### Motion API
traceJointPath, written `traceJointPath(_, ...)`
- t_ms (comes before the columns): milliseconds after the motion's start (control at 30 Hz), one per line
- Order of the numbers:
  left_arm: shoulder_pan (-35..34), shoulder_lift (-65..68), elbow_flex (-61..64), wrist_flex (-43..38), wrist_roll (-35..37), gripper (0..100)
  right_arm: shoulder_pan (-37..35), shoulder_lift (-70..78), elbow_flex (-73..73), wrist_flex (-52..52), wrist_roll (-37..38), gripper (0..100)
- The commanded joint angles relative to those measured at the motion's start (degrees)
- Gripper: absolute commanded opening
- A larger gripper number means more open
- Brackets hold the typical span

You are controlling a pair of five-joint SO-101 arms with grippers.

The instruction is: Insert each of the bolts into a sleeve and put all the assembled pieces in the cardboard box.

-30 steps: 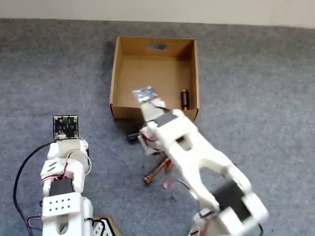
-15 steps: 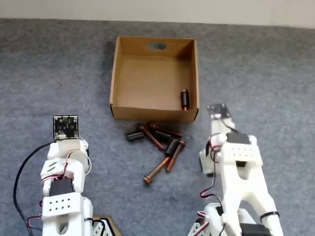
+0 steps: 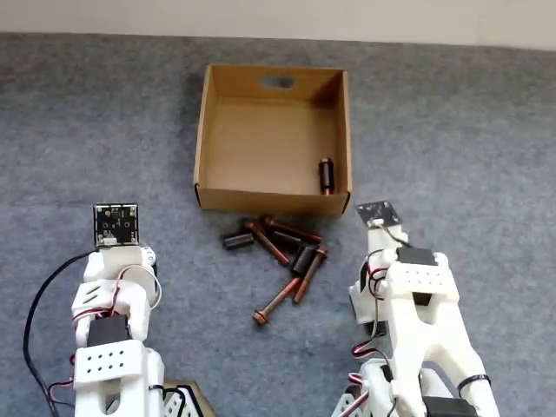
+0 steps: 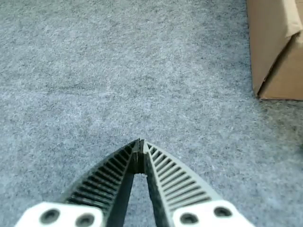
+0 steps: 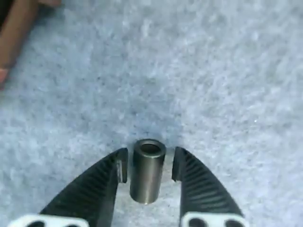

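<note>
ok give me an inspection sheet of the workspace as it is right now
surface: grey carpet, flat
job's things: cardboard box open, one assembled piece inside by the wall on the right arm's side; loose bolts and sleeves heaped in front of the box; one more sleeve apart from the heap
clutter: nothing seen
grippers: left gripper shut and empty, over bare carpet; right gripper open around the single sleeve, a gap on either side
cables: black cable loops beside the left arm; thin wires on the right arm
surroundings: pale strip beyond the carpet's far edge
</note>
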Motion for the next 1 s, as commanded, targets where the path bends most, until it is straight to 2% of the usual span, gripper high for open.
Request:
traceJointPath(0,-0.2,-0.7,-1.0,-0.8,0.1,1,-0.4,-1.3,0.0,-0.5,3.7,15.1)
traceJointPath(400,-0.2,-0.7,-0.9,-0.8,0.1,1,1.3,-1.4,5.1,-3.1,12.1,15.1)
traceJointPath(533,-0.2,-0.7,-0.9,-0.8,0.1,1,1.3,-1.4,7.2,-7.2,12.7,14.6)
traceJointPath(667,-0.2,-0.7,-0.9,-0.8,0.1,1,1.3,-2.1,7.3,-7.3,12.7,0.0)
traceJointPath(767,-0.2,-0.7,-0.9,-0.8,0.1,1,1.2,-2.5,4.4,-3.1,12.5,0.4)
traceJointPath(867,0.9,-0.7,-0.9,-0.8,0.1,1,1.1,-6.6,-4.6,5.9,12.2,0.6)
traceJointPath(967,2.1,-0.7,-1.2,-0.5,0.0,1,0.7,-14.5,-14.7,12.5,7.5,0.6)
